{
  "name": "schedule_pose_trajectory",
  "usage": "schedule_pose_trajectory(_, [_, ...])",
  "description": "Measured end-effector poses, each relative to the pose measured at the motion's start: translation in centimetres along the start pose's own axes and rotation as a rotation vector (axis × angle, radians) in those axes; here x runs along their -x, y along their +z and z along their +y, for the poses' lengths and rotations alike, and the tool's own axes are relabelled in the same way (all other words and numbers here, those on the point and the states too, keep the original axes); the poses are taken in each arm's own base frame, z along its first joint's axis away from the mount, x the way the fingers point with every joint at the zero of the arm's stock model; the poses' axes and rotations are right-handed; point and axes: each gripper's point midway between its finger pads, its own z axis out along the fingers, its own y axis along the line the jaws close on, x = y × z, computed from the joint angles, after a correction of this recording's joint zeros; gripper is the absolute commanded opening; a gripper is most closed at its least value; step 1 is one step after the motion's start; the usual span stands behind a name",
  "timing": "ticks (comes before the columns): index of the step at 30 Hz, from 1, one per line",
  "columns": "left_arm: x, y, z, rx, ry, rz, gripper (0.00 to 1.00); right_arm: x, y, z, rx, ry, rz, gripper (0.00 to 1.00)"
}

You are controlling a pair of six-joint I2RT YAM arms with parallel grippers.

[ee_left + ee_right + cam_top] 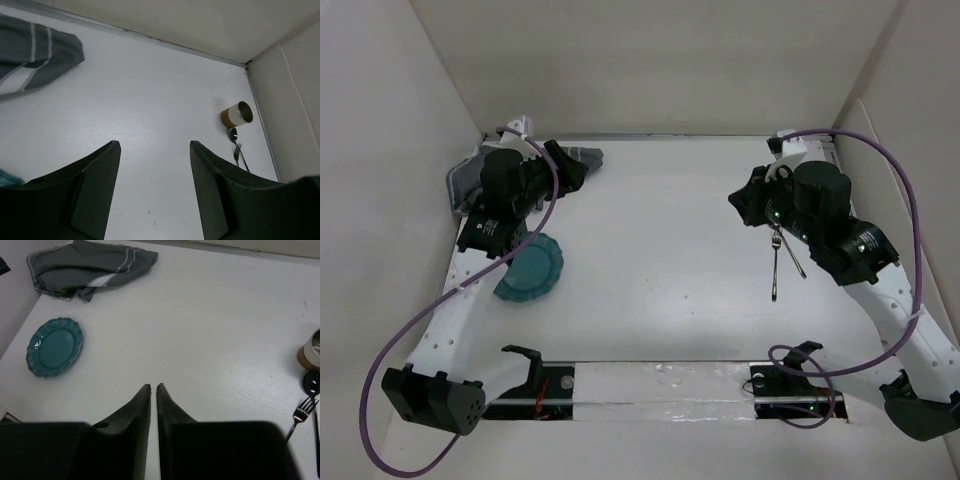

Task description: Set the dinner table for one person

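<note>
The white dinner table point(660, 240) carries a teal scalloped plate point(530, 268) at the left, also in the right wrist view point(54, 346). A fork point(775, 265) and a spoon point(792, 258) lie at the right, beside my right arm. A white-and-tan cup point(237, 115) stands upright beyond them; it also shows in the right wrist view point(312, 350). My left gripper point(155, 145) is open and empty above bare table, near the cloth. My right gripper point(153, 386) is shut and empty, hovering left of the cutlery.
A dark grey cloth mat with white stripes point(470, 180) lies crumpled in the far left corner, partly under my left arm; it also shows in the wrist views point(35, 55) point(90, 267). White walls enclose the table on the left, back and right.
</note>
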Motion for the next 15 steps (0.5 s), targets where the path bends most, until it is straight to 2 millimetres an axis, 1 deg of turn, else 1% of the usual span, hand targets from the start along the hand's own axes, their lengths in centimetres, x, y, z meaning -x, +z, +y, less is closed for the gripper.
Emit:
schedule_pose_trajectory(1, [0.0,0.0,0.5,0.028,-0.001,-0.004,0.56,-0.3,0.2,-0.2,-0.004,0.005,0.008,0.0])
schedule_pose_trajectory(3, [0.1,0.1,2.1,0.111,-0.004,-0.019,0.45,-0.9,0.4,-0.4,-0.004,0.009,0.025,0.0])
schedule_pose_trajectory(4, [0.3,0.1,3.1,0.167,-0.003,-0.033,0.16,-1.2,0.4,-0.4,-0.001,0.01,0.032,0.0])
schedule_pose_trajectory(5, [0.6,0.2,4.2,0.225,-0.004,-0.046,0.01,-1.5,0.5,-0.4,0.005,0.01,0.038,0.0])
schedule_pose_trajectory(8, [2.2,0.6,8.1,0.402,-0.004,-0.079,0.0,-2.4,0.4,-0.4,0.022,0.012,0.05,0.0])
schedule_pose_trajectory(9, [3.0,0.7,10.0,0.461,-0.02,-0.092,0.0,-2.7,0.3,-0.3,0.031,0.013,0.056,0.0])
schedule_pose_trajectory(10, [3.7,0.8,12.0,0.516,-0.041,-0.106,0.17,-3.0,0.2,-0.3,0.037,0.014,0.062,0.0])
schedule_pose_trajectory(11, [4.2,0.6,14.3,0.572,-0.065,-0.117,0.31,-3.1,0.2,-0.2,0.043,0.015,0.065,0.0])
schedule_pose_trajectory(12, [4.4,0.2,16.4,0.621,-0.085,-0.115,0.41,-3.1,0.2,-0.2,0.048,0.015,0.067,0.0])
schedule_pose_trajectory(13, [4.5,-0.1,18.7,0.673,-0.118,-0.118,0.59,-3.2,0.3,-0.2,0.049,0.015,0.069,0.0])
schedule_pose_trajectory(14, [4.6,-0.5,20.7,0.721,-0.145,-0.12,0.64,-3.2,0.3,-0.2,0.051,0.013,0.071,0.0])
schedule_pose_trajectory(15, [4.6,-0.8,22.6,0.762,-0.176,-0.118,0.65,-3.3,0.3,-0.2,0.053,0.011,0.072,0.01])
